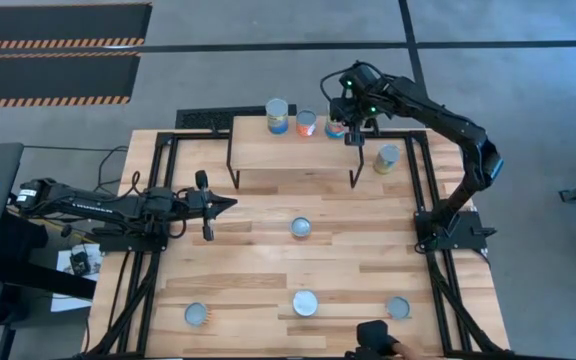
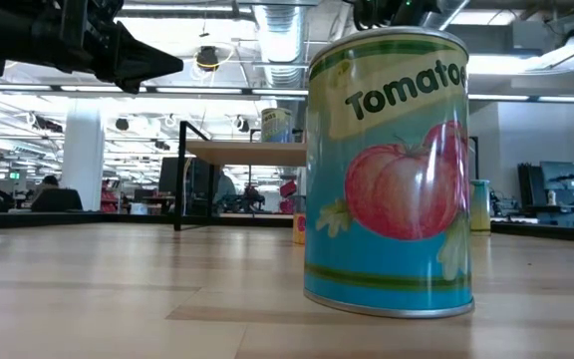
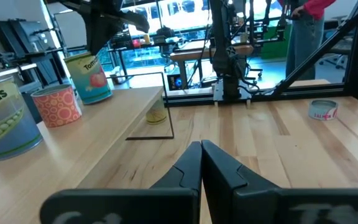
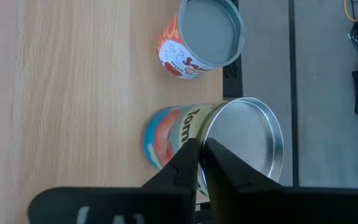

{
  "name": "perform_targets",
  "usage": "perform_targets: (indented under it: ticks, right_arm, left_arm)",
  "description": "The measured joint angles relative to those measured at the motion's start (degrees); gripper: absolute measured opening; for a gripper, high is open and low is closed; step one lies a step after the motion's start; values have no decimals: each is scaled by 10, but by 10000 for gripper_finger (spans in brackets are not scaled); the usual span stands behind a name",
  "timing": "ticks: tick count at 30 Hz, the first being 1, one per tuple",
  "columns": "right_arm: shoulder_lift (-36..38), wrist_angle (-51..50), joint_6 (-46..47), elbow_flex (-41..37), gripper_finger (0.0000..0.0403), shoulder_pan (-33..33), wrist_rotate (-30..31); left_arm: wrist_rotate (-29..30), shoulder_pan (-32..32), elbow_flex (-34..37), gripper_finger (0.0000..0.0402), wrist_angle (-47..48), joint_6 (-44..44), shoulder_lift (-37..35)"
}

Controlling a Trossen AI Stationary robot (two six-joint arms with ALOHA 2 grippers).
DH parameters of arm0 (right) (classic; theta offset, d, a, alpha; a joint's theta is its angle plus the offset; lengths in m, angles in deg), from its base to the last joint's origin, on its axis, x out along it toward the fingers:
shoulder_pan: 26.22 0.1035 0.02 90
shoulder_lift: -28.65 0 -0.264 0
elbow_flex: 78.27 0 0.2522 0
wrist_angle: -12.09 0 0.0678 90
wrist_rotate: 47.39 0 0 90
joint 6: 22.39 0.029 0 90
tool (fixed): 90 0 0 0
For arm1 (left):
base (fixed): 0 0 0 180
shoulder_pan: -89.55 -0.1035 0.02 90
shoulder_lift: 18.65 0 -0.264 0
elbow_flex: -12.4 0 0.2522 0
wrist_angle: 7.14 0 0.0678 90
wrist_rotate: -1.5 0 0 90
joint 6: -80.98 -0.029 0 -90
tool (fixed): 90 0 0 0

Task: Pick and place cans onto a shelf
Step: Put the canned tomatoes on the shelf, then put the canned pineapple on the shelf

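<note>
The right tool [image 4: 202,148], fingers almost pressed together, hangs straight above the upright tomato can [image 4: 213,146] at the shelf's [image 1: 293,150] back right corner, beside the orange-red can [image 4: 197,37], so it must lift vertically.

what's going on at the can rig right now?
The right gripper is at the shelf, directly over a tomato can standing there, third in a row with a peas can and an orange-red can. The left gripper waits with jaws shut above the table, where five more cans remain.
</note>
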Motion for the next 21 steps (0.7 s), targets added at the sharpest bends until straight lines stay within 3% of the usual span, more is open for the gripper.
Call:
perform_targets:
  ticks: [8,21]
  right_arm:
    - [0,10,6,0,65,0,2]
    - [27,24,27,0,52,23,32]
  left_arm:
    - [0,0,0,0,0,0,0]
    - [0,0,0,0,1,0,0]
